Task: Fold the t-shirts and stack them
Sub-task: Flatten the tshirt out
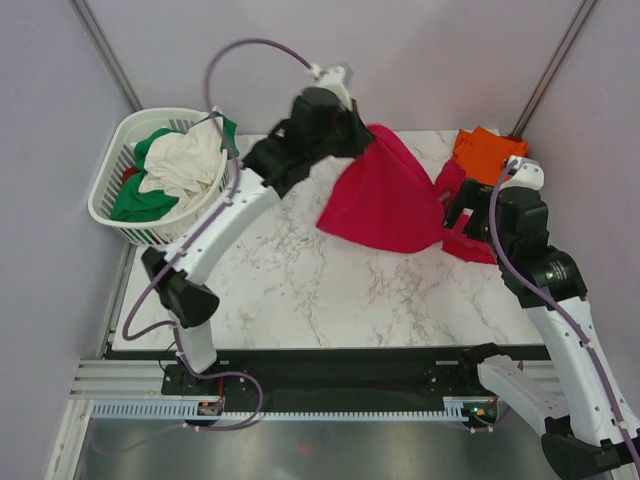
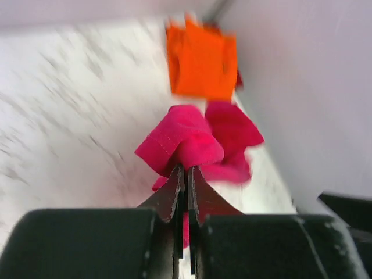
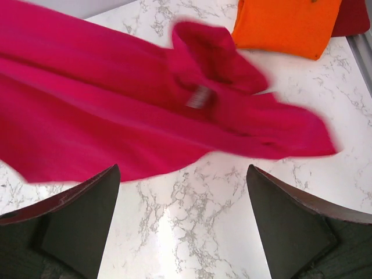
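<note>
Pinching crimson-pink t-shirt (image 1: 385, 200) edge, left end effector (image 2: 186, 170)

Counted 3 t-shirts on marble table (image 1: 300, 290): 1 crimson-pink t-shirt (image 1: 385, 200), 1 orange t-shirt (image 1: 485, 152), 1 dark red t-shirt (image 3: 351, 17). White slatted basket (image 1: 102, 212): 1. It held 1 cream-white t-shirt (image 1: 185, 160) and green cloth (image 1: 140, 200), number of green pieces unclear. Grippers: 2, left gripper (image 2: 186, 174) and right gripper (image 3: 181, 174).

The crimson-pink t-shirt (image 1: 385, 200) hangs bunched from one lifted corner (lower edge trailing on the surface (image 1: 300, 290)); the orange t-shirt (image 1: 487, 152) lies folded, far right.
</note>
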### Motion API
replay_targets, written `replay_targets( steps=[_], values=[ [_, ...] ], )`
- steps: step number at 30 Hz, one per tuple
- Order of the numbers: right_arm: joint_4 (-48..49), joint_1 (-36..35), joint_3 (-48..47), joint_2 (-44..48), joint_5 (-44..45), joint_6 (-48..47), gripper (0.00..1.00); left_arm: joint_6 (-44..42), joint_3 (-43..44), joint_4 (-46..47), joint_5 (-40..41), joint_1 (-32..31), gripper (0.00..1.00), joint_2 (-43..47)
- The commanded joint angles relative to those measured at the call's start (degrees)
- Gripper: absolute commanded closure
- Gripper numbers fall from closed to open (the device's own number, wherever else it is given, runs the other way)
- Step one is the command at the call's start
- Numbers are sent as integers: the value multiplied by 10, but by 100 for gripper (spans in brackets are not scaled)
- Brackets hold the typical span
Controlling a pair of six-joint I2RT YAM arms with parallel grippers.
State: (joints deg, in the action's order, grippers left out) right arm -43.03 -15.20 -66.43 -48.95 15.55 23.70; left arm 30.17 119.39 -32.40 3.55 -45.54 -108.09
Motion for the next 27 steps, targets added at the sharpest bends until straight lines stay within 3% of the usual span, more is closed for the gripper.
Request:
replay_targets(
  steps=[1, 3, 4, 6, 8, 10, 13, 20, 27],
  values=[
    [19, 1, -10, -13, 4, 0, 2, -33, -6, -50, 54, 106, 97, 18],
    [21, 2, 10, -14, -12, 5, 2, -35, -28, -52, 25, 148, 76, -7],
    [22, 1, 17, -14, -16, 6, 2, -35, -35, -60, 10, 190, 40, -58],
    [22, 2, 38, -13, -35, 11, 2, -26, -10, -150, -33, 228, 30, -121],
    [20, 1, 53, -5, -41, 13, 2, -28, -33, -178, -57, 242, 29, -137],
    [24, 2, 79, 3, -37, 14, 2, -38, -148, -111, -53, 226, 28, -101],
    [46, 2, 108, -1, -45, 15, 2, -38, -231, -63, -46, 214, 26, -35],
    [138, -13, 171, -102, -204, 49, 2, -39, -286, -60, -14, 204, 30, 28],
    [226, -149, 219, -238, -211, 62, 2, -35, -333, -61, -7, 200, 28, 107]
  ],
)
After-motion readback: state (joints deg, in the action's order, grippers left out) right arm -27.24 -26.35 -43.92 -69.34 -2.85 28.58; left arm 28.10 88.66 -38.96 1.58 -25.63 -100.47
